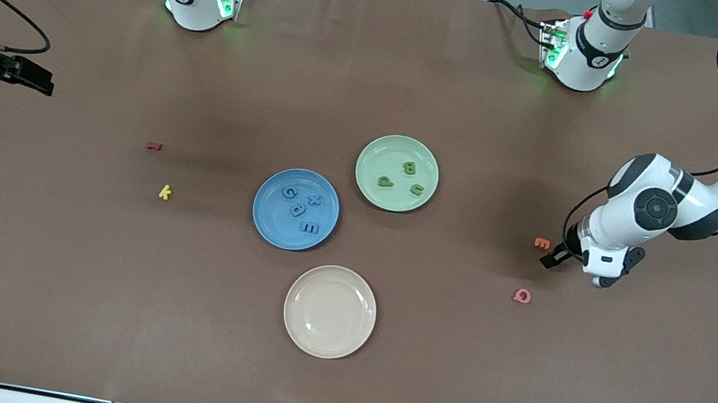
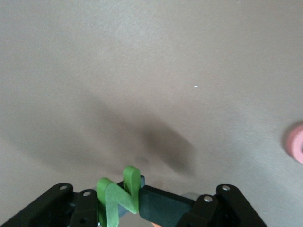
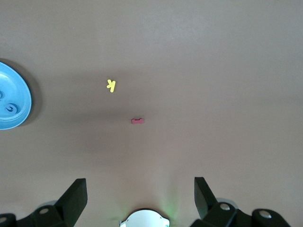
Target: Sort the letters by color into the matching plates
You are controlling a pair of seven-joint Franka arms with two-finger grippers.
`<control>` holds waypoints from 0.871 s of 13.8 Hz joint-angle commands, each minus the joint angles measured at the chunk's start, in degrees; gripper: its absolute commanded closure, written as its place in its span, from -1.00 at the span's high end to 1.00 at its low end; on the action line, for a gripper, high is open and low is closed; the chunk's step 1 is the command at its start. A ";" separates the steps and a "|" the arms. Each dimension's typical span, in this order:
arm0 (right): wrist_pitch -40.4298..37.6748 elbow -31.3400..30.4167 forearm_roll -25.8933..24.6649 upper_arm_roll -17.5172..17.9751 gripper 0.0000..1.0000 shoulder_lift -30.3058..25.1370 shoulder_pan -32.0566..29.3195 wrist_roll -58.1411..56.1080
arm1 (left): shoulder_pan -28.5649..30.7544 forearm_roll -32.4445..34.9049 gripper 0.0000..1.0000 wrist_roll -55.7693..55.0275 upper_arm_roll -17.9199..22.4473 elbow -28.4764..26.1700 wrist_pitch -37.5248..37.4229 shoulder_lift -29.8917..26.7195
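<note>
Now the left gripper [image 1: 555,258], low beside the orange letter [image 1: 542,244], pinches a green letter [image 2: 119,196]; lift straight, carry level to the green plate [image 1: 371,185]. Right gripper [image 3: 140,198] waits, fingers apart

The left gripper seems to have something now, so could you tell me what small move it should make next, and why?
Probably lift: the left gripper is shut on a small green foam letter low over the brown table, beside the orange foam letter.

A brown table [image 1: 94,303] carries three plates [image 1: 330,311] and scattered foam letters [image 1: 165,192].
</note>
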 commanded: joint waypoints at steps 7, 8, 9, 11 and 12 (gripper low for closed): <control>-2.64 5.11 2.03 5.52 1.00 0.99 -5.56 -0.38 | 0.05 1.40 -1.00 -6.82 -10.93 3.22 -11.68 -4.85; -2.83 5.55 1.94 5.52 1.00 1.34 -5.38 -0.29 | 0.05 1.40 -1.00 -8.22 -12.69 3.75 -12.74 -4.76; -3.00 5.91 1.77 5.43 1.00 1.35 -5.20 -0.20 | 0.05 1.40 -1.00 -9.28 -14.71 3.75 -13.19 -4.68; -3.00 5.91 1.94 5.43 1.00 1.43 -5.47 -0.20 | -0.30 1.49 -1.00 -11.12 -17.87 3.58 -13.19 -4.24; -3.00 5.82 1.94 5.43 1.00 1.43 -5.47 -0.20 | -1.70 1.40 -1.00 -12.18 -18.67 3.58 -13.28 -4.15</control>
